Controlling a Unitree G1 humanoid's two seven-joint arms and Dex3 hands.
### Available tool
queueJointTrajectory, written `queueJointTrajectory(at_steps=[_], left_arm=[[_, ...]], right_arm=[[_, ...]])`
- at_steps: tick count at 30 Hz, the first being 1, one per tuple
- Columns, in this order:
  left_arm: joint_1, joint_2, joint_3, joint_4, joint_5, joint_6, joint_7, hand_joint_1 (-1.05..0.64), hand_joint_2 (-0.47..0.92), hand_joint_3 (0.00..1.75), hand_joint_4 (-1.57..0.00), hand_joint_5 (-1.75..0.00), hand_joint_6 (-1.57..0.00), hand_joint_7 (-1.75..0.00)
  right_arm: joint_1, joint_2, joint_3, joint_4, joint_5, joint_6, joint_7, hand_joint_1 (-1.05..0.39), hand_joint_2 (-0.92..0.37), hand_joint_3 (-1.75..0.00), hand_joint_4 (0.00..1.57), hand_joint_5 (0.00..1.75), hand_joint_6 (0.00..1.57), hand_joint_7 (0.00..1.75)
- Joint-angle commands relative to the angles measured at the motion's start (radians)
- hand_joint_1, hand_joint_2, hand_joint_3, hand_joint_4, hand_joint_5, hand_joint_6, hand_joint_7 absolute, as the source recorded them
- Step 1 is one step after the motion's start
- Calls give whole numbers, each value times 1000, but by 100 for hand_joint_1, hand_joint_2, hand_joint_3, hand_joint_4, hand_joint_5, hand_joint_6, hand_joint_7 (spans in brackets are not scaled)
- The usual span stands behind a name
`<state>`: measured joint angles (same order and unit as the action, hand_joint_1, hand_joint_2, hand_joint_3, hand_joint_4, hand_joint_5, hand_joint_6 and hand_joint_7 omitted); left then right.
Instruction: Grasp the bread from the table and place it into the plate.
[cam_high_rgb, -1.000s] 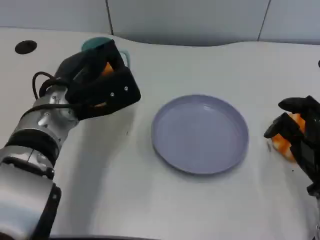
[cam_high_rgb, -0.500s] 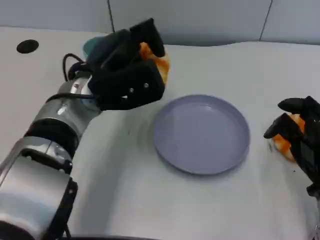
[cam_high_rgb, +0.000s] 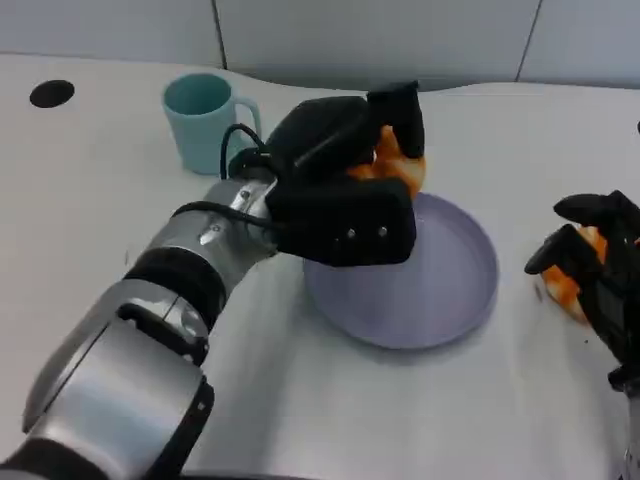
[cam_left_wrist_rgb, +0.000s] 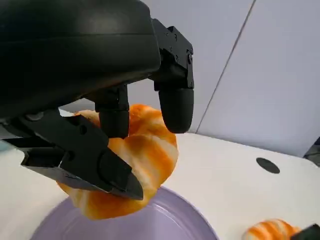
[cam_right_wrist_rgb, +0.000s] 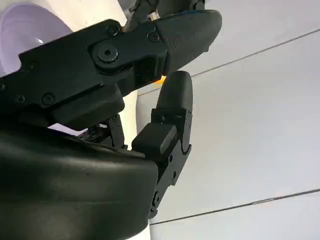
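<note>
Left hand (cam_high_rgb: 345, 190) fingers clamp the bread (cam_left_wrist_rgb: 125, 160) over the plate (cam_high_rgb: 460, 300) rim — early release risks bench landing; right hand (cam_high_rgb: 600, 275) grip unclear.

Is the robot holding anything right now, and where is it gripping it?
Yes. Its left hand holds a bread roll over the plate, fingers across its top and thumb under its side.

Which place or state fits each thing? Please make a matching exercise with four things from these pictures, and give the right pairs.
Things:
1. mug
2. plate
3. bread
4. right hand

Places or states:
A. held by the left hand above the plate's rim
B. at the table's right edge, beside a second orange bread
C. teal, upright, behind the left arm
D. lavender, in the middle of the table

Pairs: 1-C, 2-D, 3-A, 4-B
</note>
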<state>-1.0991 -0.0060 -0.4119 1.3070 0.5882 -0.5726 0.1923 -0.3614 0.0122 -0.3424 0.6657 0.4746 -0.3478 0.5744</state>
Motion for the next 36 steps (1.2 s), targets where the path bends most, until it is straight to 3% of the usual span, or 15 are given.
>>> queueJointTrajectory(at_steps=[1, 2, 3, 4, 6, 9, 14, 18, 20, 23, 26, 28, 33, 36], left_arm=[[8, 6, 0, 13, -10, 4, -46, 5, 80, 3, -68, -174, -57, -171], [8, 12, -2, 13, -9, 2, -53, -2, 80, 3, -55, -170, -51, -163], [9, 14, 6, 13, -19, 4, -71, -13, 81, 2, -44, -152, -47, -136], [9, 16, 16, 13, -32, 9, -92, -25, 82, 1, -34, -127, -48, -88], [10, 20, 49, 11, -73, 14, -158, -41, 89, 1, -22, -81, -49, -29], [14, 33, 82, 0, -114, -6, -222, -57, 92, 8, -14, -60, -41, -5], [33, 54, 136, -20, -194, -61, -349, -74, 92, 32, -2, -52, -28, 0], [67, 52, 277, -38, -394, -78, -610, -90, 92, 56, 0, -44, -20, 0], [85, 42, 396, -46, -556, -9, -807, -97, 92, 73, 0, -44, -17, -1], [97, 40, 529, -56, -732, 134, -1013, -104, 92, 76, -1, -47, -18, -1], [121, 73, 680, -42, -912, 420, -1175, -103, 92, 77, 0, -62, -17, -1], [157, 102, 741, -27, -976, 577, -1217, -101, 92, 73, 0, -71, -19, -2], [257, 144, 819, -25, -1029, 739, -1199, -97, 92, 63, 0, -75, -19, -2], [293, 162, 849, -32, -1039, 790, -1153, -95, 92, 59, -2, -101, -31, -9]], right_arm=[[-5, -5, -2, 0, 0, -17, -9, -55, -92, -12, 63, 169, 78, 91], [-5, -5, -2, -1, 0, -15, -10, -55, -92, -12, 63, 169, 78, 92], [-5, -6, -2, -1, 1, -12, -10, -55, -92, -12, 63, 169, 78, 92], [-5, -6, -1, 0, 2, -12, -9, -55, -92, -12, 63, 169, 78, 92], [-5, -6, 0, 2, -5, -20, -15, -56, -92, -11, 63, 169, 78, 92], [-3, -5, 1, -1, -3, -17, -16, -56, -92, -11, 63, 169, 78, 92], [-2, -5, 4, -3, -6, -13, -27, -55, -92, -11, 62, 168, 77, 91], [-4, -4, 7, -6, -7, -4, -39, -56, -92, -9, 62, 168, 78, 92], [-5, -6, 7, -5, -4, -5, -34, -55, -92, -9, 63, 168, 78, 92], [-7, -7, 6, 0, 2, -5, -27, -54, -92, -9, 63, 168, 78, 92], [-5, -10, 7, -4, 2, 0, -25, -55, -92, -9, 63, 167, 78, 92], [-5, -13, 8, -3, 0, -2, -25, -55, -92, -9, 63, 167, 78, 91], [-6, -16, 9, 2, -3, -1, -25, -56, -92, -11, 63, 167, 78, 92], [-7, -17, 9, 2, 0, 5, -21, -55, -92, -10, 63, 168, 78, 92]])
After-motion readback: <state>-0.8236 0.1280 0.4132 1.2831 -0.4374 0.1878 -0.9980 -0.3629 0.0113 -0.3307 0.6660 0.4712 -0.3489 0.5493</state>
